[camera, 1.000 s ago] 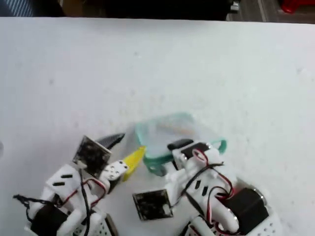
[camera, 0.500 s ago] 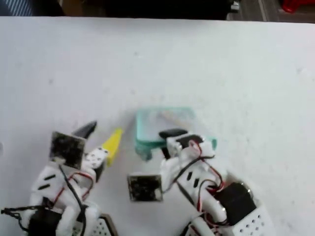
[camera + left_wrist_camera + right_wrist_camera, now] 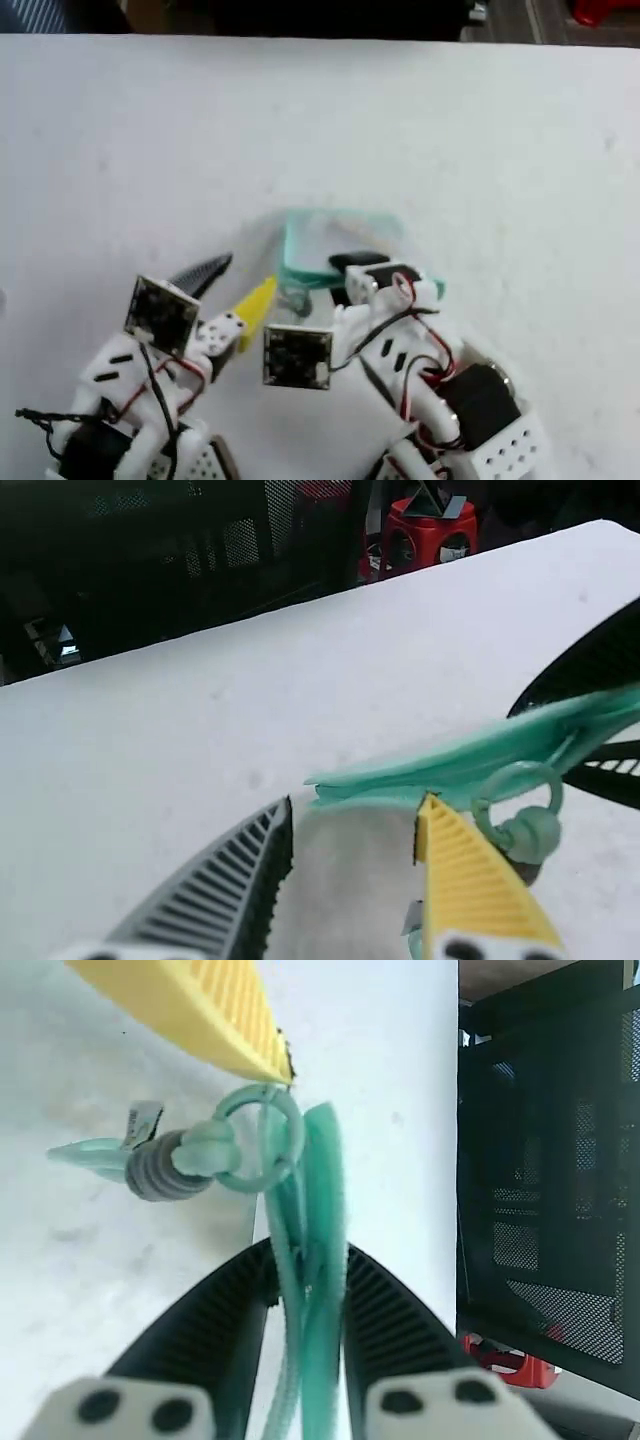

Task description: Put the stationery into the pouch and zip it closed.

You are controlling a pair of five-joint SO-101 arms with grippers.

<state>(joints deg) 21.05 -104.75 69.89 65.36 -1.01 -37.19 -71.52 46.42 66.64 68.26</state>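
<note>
A clear pouch with teal trim (image 3: pixel 340 243) lies on the white table. My right gripper (image 3: pixel 352 266) is shut on its near edge. In the right wrist view the two black fingers (image 3: pixel 230 1310) of this gripper (image 3: pixel 308 1255) pinch the teal edge (image 3: pixel 320 1190). The zipper pull, a teal ring (image 3: pixel 255 1140) on a grey stub, hangs off the pouch corner (image 3: pixel 292 300). My left gripper (image 3: pixel 250 273) is open, its yellow finger (image 3: pixel 255 300) right beside the pull. The ring (image 3: pixel 520 800) sits just past that yellow fingertip (image 3: pixel 470 880), outside the left gripper (image 3: pixel 355 805).
The white table (image 3: pixel 320 130) stretches bare beyond the pouch to its far edge. Both arm bases crowd the near edge, left (image 3: pixel 120 420) and right (image 3: pixel 470 410). Dark furniture and a red stool (image 3: pixel 430 530) stand beyond the table.
The left gripper swung away to the left, then came back to the pouch's corner by the zipper pull. The right gripper and the pouch shifted slightly farther up the table.
</note>
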